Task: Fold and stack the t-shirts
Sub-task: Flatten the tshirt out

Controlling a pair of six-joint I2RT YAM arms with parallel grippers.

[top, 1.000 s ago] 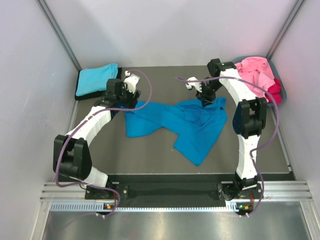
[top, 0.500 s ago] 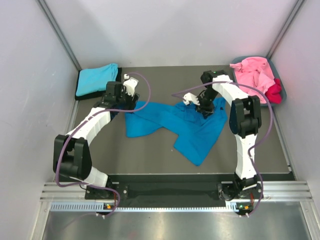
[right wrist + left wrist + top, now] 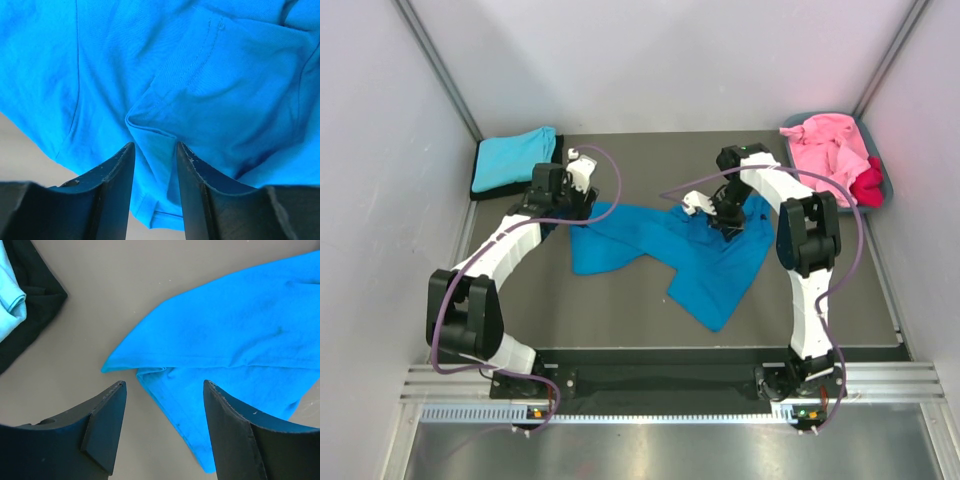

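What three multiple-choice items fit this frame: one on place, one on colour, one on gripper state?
1. Where does the turquoise t-shirt lie?
A. far left corner, on the black pad
B. in the tub
C. at the near table edge

2. What colour is the cloth beneath the right gripper?
A. pink
B. bright blue
C. crimson

3. How is the left gripper?
A. shut on cloth
B. open, gripping nothing
C. shut on the pad

Key:
1 A: the top view shows it folded on the pad in that corner.
2 B: the blue t-shirt fills the right wrist view.
3 B: in the left wrist view its jaws stand wide apart, with the shirt's corner lying loose below.
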